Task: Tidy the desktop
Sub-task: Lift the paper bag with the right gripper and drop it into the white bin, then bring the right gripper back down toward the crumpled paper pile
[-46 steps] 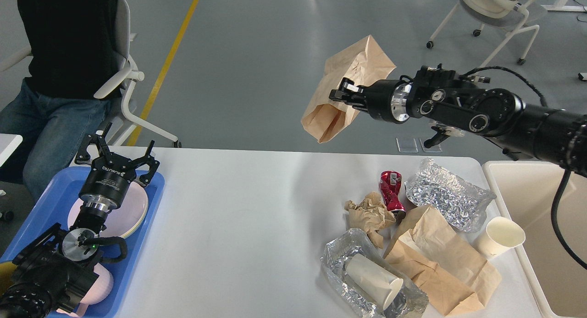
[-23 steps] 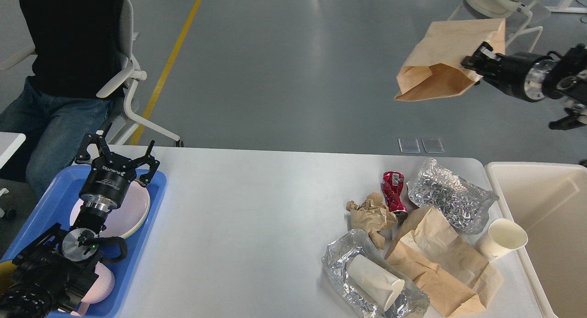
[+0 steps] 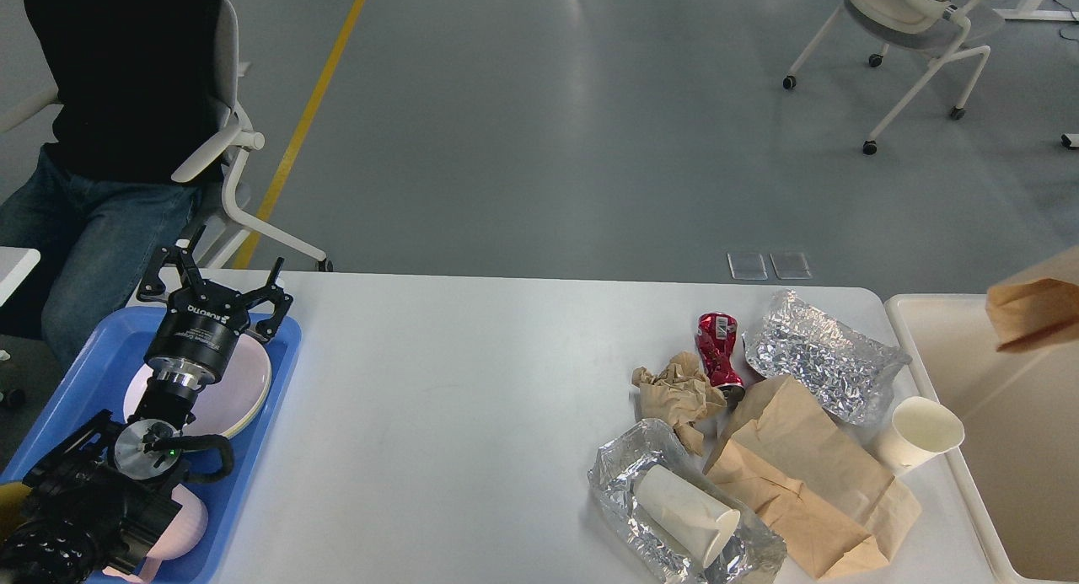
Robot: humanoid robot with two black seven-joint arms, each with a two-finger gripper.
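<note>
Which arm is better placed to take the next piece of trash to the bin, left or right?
Probably the right. The remaining trash, such as the red can, lies beside the cream bin on the desktop. The left gripper hovers open over the blue tray, far away.

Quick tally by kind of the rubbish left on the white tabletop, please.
Brown paper bags lying flat: 1
Crumpled brown paper wads: 1
White paper cups: 2
Crumpled silver foil pieces: 2
Crushed red drink cans: 1
Total: 7
</note>
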